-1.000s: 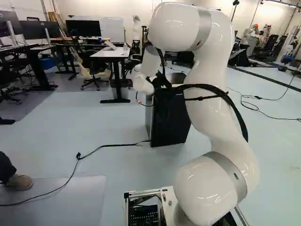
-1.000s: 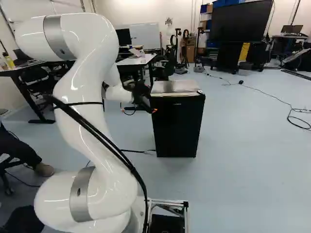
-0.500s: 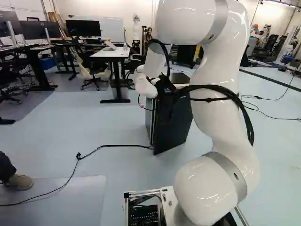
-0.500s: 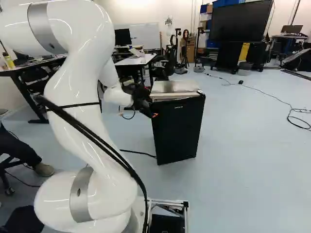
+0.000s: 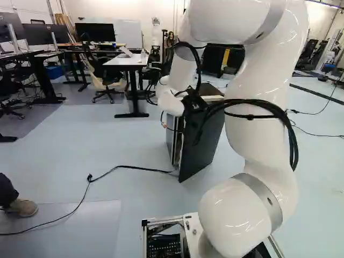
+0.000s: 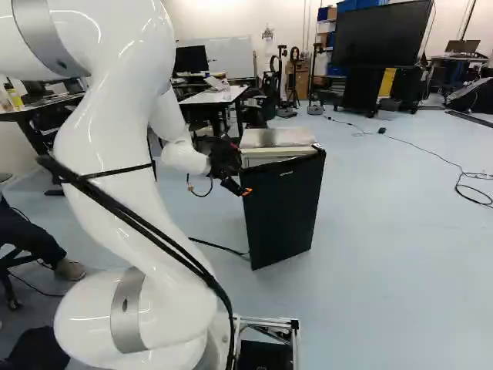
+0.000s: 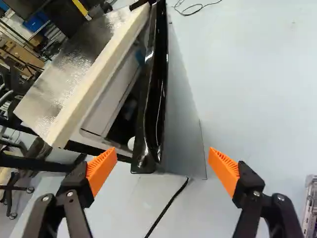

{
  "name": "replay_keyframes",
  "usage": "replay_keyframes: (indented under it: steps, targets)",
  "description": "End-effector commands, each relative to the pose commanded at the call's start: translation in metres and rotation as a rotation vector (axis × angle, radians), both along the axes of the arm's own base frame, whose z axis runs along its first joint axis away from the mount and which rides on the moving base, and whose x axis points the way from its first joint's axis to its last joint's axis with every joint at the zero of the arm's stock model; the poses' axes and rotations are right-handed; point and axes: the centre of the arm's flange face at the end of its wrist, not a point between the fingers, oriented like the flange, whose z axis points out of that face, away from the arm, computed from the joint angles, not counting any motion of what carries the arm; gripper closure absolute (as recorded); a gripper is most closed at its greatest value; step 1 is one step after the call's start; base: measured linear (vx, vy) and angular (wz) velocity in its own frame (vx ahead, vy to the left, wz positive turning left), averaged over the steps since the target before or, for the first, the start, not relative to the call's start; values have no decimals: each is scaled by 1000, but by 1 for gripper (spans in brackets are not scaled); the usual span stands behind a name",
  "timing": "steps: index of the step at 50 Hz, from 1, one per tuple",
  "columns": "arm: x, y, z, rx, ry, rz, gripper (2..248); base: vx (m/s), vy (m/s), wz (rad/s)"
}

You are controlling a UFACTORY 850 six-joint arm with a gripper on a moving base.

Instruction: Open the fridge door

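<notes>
On the floor (image 6: 385,254) ahead of the arm (image 6: 139,308): fridge (image 6: 273,137) with door (image 6: 285,208) partly open, swung out on the left side, inside visible through the gap. Beside the door's free upper corner: pincer (image 6: 245,190), spread wide, gripping nothing. In wrist view: door edge ahead of and between the fingers; contact unclear. Across the floor, left of the fridge: thin black cable (image 5: 134,166).

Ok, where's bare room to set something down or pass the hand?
Bare: the fridge top and, in the right base view, the floor between door and cord. Crowded: the door's edge, between the fingers of the open hand, and the narrow gap behind the door.
</notes>
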Motion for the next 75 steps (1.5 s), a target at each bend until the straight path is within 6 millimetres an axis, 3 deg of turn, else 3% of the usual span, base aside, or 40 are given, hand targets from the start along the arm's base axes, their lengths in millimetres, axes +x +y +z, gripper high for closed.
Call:
replay_keyframes:
  steps: [60, 75]
  targets:
    - [-120, -61, 3, -43, 46, -266, 3, 0, 0, 0]
    - [-142, -78, 3, -50, 53, -316, 3, 0, 0, 0]
